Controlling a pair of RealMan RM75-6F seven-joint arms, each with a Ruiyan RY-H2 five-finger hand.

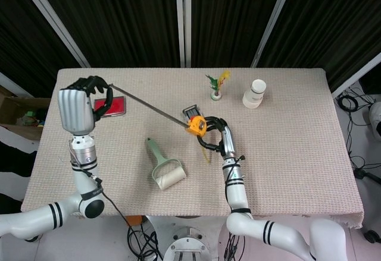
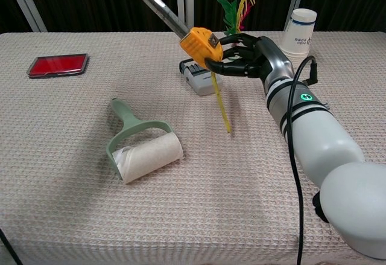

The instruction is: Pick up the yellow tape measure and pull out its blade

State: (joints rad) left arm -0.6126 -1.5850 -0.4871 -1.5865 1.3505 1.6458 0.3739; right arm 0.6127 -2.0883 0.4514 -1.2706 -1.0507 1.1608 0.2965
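My right hand grips the yellow tape measure above the middle of the table. Its blade runs out in a long straight line up and to the left. My left hand holds the blade's far end above the table's left side, fingers curled around it. A yellow strap dangles from the case. The chest view does not show the left hand.
A green lint roller lies front left of centre. A small grey device sits under the tape measure. A red card lies at the left, a feather shuttlecock and stacked white cups at the back.
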